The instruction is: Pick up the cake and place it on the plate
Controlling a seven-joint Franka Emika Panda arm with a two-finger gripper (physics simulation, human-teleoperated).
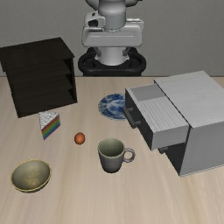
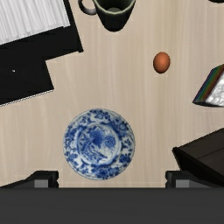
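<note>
**Hand above plate, cake not yet taken**

Hand [image 2: 112, 180] open, fingers spread wide with nothing between them, probably readied for the wedge. It hovers over the blue plate [image 2: 99, 143]. Cake [image 1: 50, 125] sits on the surface [image 1: 87, 192] at the exterior view's left, just beside the black shelf [image 1: 39, 74], well apart from the plate.

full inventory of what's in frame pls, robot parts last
table: 1, light wood, under everything
shelf unit: 1, black, exterior view's left
cabinet: 1, grey, exterior view's right, drawer pulled out
plate: 1, blue-and-white, between shelf unit and cabinet
cake: 1 slice, white with rainbow side, beside shelf unit
small oval object: 1, orange-brown, between cake and mug
mug: 1, grey-green, mid-table
bowl: 1, olive, exterior view's left
arm: 1, white
gripper: 1, dark, open, above plate
</note>
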